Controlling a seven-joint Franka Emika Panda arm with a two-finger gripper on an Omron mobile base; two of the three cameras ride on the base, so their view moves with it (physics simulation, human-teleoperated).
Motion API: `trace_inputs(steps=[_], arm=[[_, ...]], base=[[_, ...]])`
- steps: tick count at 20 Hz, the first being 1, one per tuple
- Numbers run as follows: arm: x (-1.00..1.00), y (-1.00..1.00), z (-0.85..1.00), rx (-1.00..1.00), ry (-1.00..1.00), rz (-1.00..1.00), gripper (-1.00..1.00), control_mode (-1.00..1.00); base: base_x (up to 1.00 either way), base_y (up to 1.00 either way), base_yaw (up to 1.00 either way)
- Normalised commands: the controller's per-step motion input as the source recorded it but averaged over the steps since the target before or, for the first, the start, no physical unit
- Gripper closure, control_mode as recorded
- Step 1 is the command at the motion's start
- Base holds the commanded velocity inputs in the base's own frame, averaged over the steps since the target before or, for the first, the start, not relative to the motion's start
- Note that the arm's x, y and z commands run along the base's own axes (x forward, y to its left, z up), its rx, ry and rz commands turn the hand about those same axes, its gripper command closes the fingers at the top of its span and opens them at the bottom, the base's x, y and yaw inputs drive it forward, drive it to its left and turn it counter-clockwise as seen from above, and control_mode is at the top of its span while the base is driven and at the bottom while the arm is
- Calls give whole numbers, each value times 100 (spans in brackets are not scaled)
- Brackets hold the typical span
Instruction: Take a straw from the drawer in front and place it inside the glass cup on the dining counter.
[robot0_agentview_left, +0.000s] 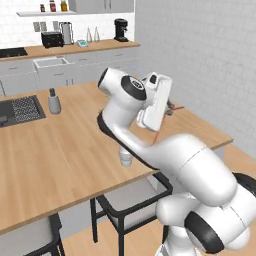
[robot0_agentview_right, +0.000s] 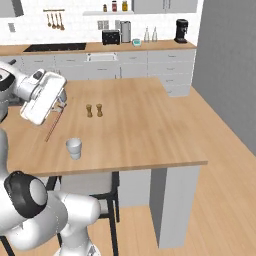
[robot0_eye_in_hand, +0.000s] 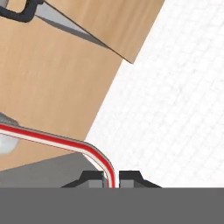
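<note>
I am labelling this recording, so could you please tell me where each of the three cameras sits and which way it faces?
Left base view: behind the arm's left, looking forward-down over the dining counter; the arm rises lower right, carrying the straw.
Right base view: behind its right; the arm rises lower left beside the glass cup.
Hand view: on the hand, looking along the gripper, fingertips at the bottom pinching the straw.
Both base views share counter, cup and straw.

A small clear-whitish glass tumbler (robot0_agentview_right: 74, 148), two small brown shakers (robot0_agentview_right: 94, 110) and a grey dark-capped bottle (robot0_agentview_left: 54, 102) are carried by the broad light-wood dining island (robot0_agentview_right: 145, 130).
</note>
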Motion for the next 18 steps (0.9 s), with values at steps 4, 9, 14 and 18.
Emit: trace_inputs(steps=[4,9,14,18], arm=[[5,12,0,-50,-7,-10,100,-100],[20,32,0,-23,-4,-8,100,-100],[14,54,0,-7,-3,-1,100,-100],[10,46,-10,-6,-3,0,100,-100]], base=[[0,0,0],[0,0,0],[0,0,0],[0,0,0]])
